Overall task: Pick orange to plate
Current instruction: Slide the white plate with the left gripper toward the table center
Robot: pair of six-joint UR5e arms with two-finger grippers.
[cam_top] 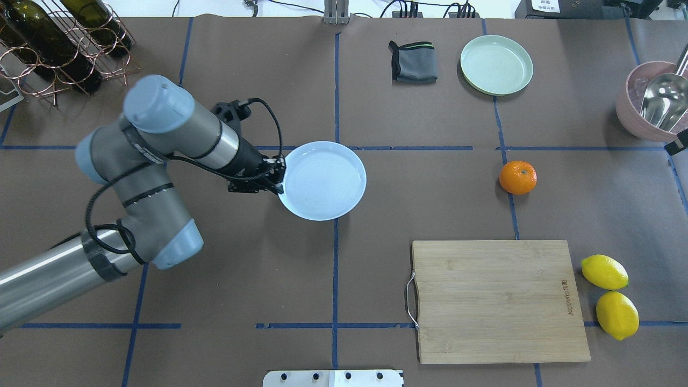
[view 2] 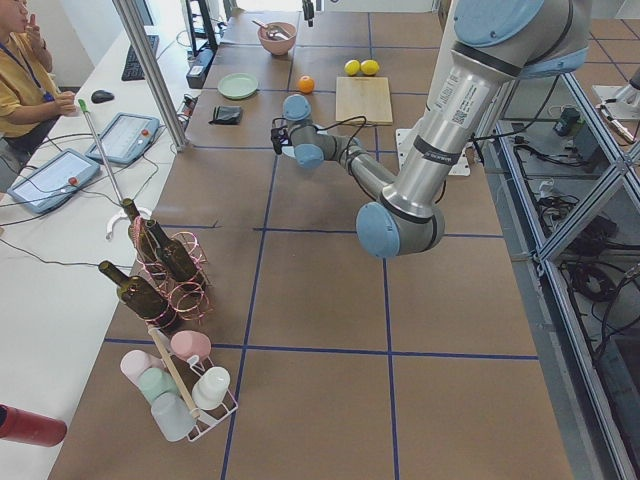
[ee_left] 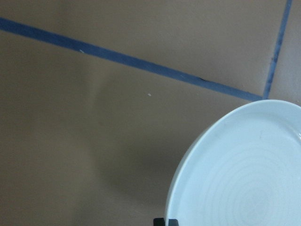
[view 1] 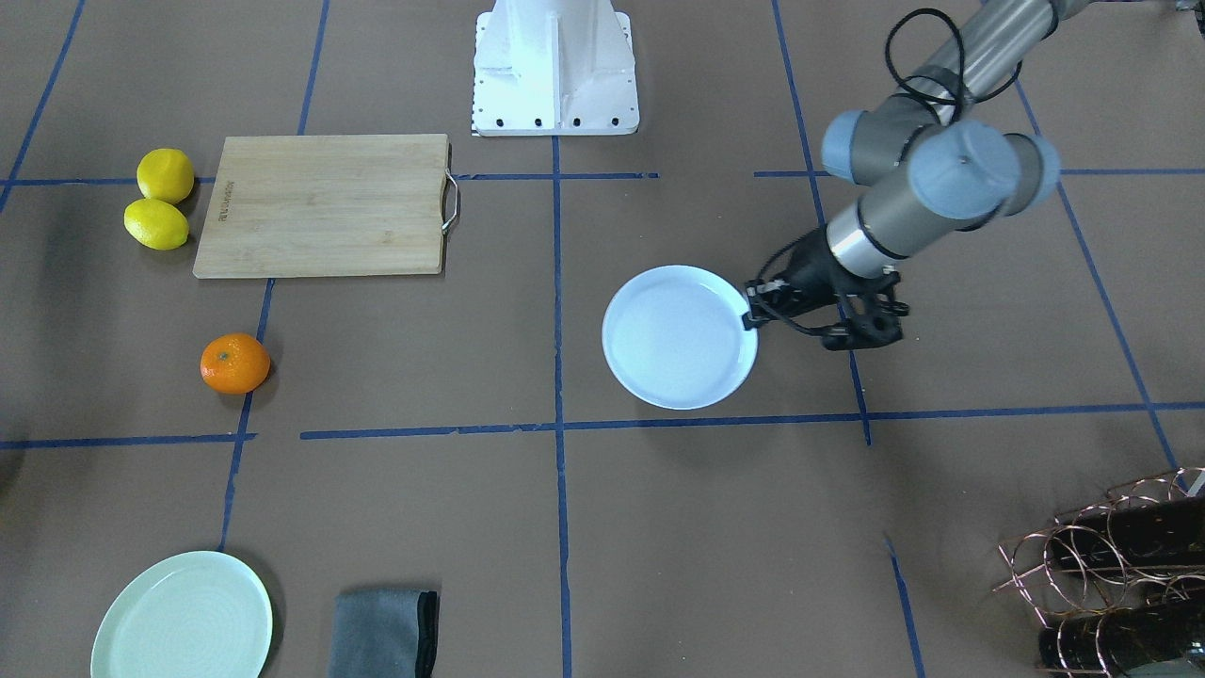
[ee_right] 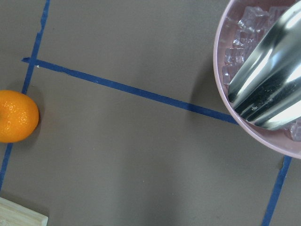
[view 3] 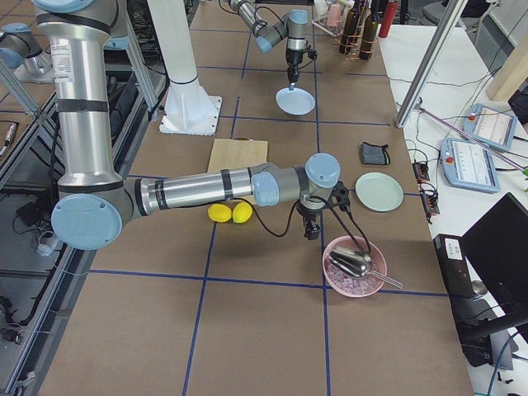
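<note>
The orange (cam_top: 517, 177) lies alone on the brown table on a blue tape line, right of centre in the overhead view, and shows at the left edge of the right wrist view (ee_right: 16, 116). The white plate (cam_top: 322, 180) is near the table's middle. My left gripper (cam_top: 278, 180) is shut on its left rim (view 1: 750, 318). A wide shadow beside the plate (ee_left: 244, 174) suggests it hangs above the table. My right gripper (view 3: 312, 231) hovers between the orange and a pink bowl. Its fingers show in no close view, so I cannot tell its state.
A wooden cutting board (cam_top: 497, 298) lies near the robot's base, with two lemons (cam_top: 604, 271) beside it. A mint-green plate (cam_top: 496, 64) and a grey cloth (cam_top: 414, 62) sit at the far edge. A pink bowl (cam_top: 630, 115) with ice and a scoop stands far right; a wine rack (cam_top: 54, 37) far left.
</note>
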